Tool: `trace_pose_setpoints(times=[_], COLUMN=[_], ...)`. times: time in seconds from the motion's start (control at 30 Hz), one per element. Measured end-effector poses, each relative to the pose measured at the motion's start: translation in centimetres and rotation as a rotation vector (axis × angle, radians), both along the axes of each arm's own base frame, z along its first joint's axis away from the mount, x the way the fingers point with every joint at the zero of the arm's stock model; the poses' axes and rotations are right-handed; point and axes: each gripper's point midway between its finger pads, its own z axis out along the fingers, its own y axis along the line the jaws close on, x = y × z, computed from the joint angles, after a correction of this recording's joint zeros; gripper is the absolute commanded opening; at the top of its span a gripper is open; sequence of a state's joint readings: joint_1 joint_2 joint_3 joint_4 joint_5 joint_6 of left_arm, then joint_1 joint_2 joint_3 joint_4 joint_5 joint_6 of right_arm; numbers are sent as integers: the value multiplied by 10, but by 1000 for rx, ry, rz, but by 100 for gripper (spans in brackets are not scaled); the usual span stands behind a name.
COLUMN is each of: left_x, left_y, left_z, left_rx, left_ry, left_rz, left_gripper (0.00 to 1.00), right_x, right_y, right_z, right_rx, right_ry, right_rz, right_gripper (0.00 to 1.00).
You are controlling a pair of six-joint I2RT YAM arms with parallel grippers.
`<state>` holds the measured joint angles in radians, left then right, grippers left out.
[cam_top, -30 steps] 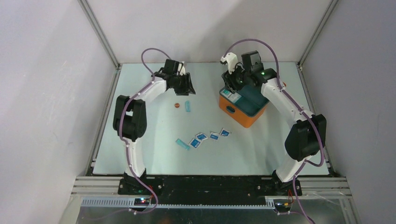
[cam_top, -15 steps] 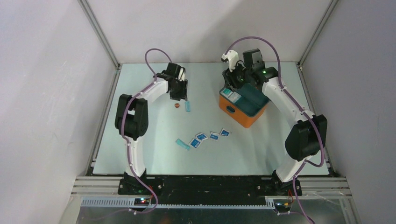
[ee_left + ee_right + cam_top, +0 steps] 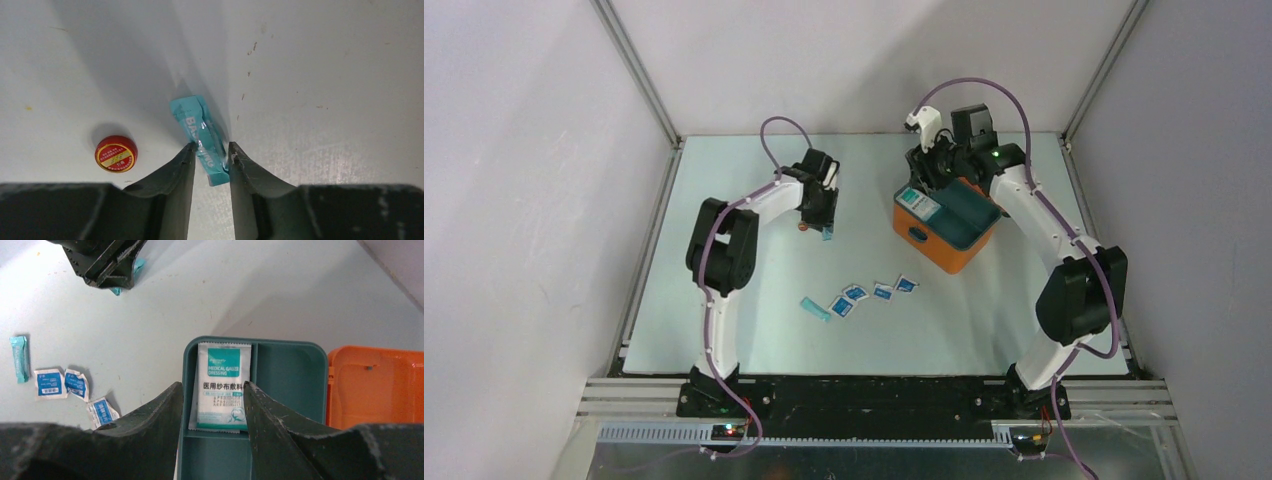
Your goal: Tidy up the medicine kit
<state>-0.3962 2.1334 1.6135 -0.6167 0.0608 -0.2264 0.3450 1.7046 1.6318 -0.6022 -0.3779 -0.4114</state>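
The medicine kit [image 3: 936, 247] is a boxy orange plastic case with a small dark oval mark [image 3: 916, 236] on its front wall. It stands on the right, far part of the pale table [image 3: 984, 320], turned at an angle so that one corner points towards the near edge. Its hinged orange lid [image 3: 375, 385] lies open beside the dark teal divided tray insert [image 3: 287, 380] that fills the top of the case.

In the tray's narrow compartment at the left end lies a flat white and teal gauze sachet [image 3: 223, 385]. The wider compartment beside it shows its teal floor.

The right gripper [image 3: 212, 385] hangs just above that narrow compartment, its fingers apart and gripping nothing.

The left gripper [image 3: 211, 147] is down at the table, well to the left of the kit. Its fingers stand narrowly on either side of the middle of a slim teal foil packet [image 3: 202, 142]; whether they pinch it cannot be told. A small round red tin [image 3: 116, 153] lies near this packet.

Nearer, mid-table, a row of small blue and white sachets [image 3: 869, 293] lies beside a second teal packet [image 3: 814, 308].
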Motion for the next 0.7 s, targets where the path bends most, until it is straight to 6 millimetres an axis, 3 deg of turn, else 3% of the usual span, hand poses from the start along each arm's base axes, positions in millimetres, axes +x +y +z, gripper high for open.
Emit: trace_pose_setpoints(times=[0.13, 0.3, 0.53, 0.7], left_x=[-1, 0, -2, 1], left_y=[-2, 0, -7, -19], left_z=[-5, -5, -1, 19], left_rx=[15, 36, -34, -223], left_ry=[0, -8, 13, 48], left_rz=[-6, -18, -51, -108], left_gripper=[27, 2, 0, 0], right_x=[-4, -8, -9, -11], right_y=[-4, -6, -6, -2], right_z=[-7, -8, -5, -2], right_rx=[-4, -4, 5, 19], right_ry=[20, 24, 22, 29], right_rz=[-4, -5, -7, 9], right_gripper=[52, 52, 52, 54])
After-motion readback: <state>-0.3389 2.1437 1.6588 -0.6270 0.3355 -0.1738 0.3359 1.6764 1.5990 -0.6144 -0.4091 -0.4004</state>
